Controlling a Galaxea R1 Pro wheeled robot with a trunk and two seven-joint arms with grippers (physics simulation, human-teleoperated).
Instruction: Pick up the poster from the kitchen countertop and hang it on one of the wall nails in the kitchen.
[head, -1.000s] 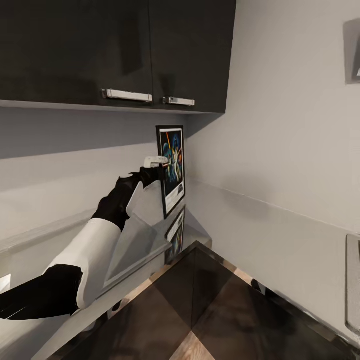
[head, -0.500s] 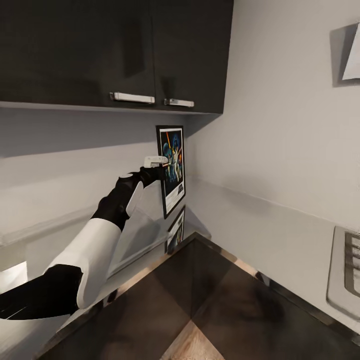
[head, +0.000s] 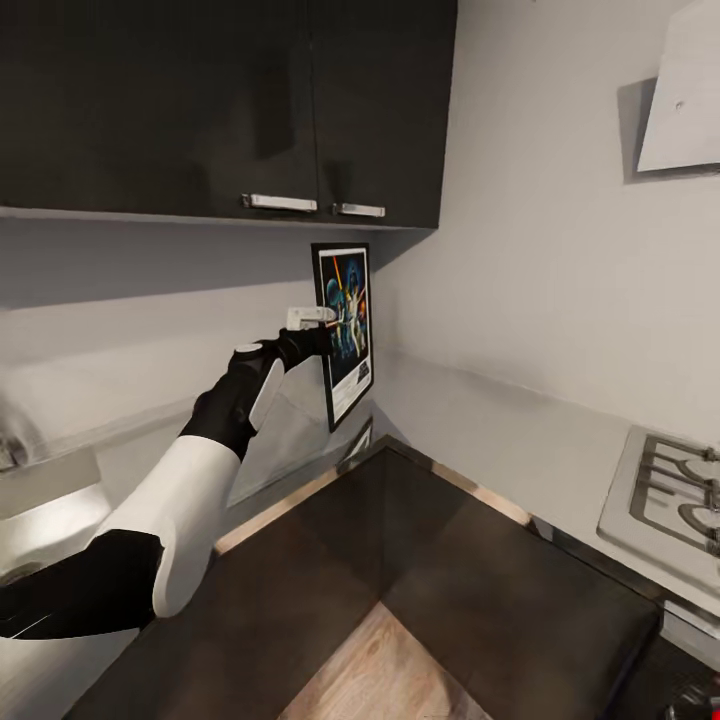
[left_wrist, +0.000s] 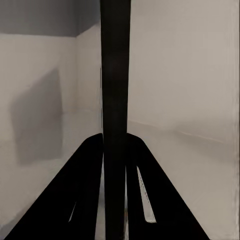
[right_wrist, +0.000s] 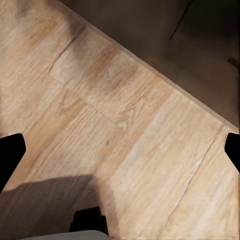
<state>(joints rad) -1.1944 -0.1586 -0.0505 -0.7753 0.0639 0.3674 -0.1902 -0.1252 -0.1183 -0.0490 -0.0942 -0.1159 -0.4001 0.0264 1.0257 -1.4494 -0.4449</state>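
My left gripper (head: 322, 337) is shut on the left edge of the Star Wars poster (head: 347, 330). It holds the poster upright just above the corner of the grey kitchen countertop (head: 480, 420), under the dark wall cabinets. In the left wrist view the poster's black frame (left_wrist: 115, 75) runs edge-on between my two black fingers (left_wrist: 85, 170). My right gripper (right_wrist: 120, 150) hangs open over the wooden floor, with nothing between its fingers. The wall nails are out of view.
Dark upper cabinets (head: 220, 100) with metal handles hang above the poster. A steel gas hob (head: 670, 490) is set in the worktop at the right, under a pale hood (head: 685, 100). Dark base cabinets (head: 450, 580) enclose a strip of wooden floor (head: 390, 680).
The head view has moved back, bringing the hob and hood further into the picture. My left gripper still holds the poster in about the same pose.
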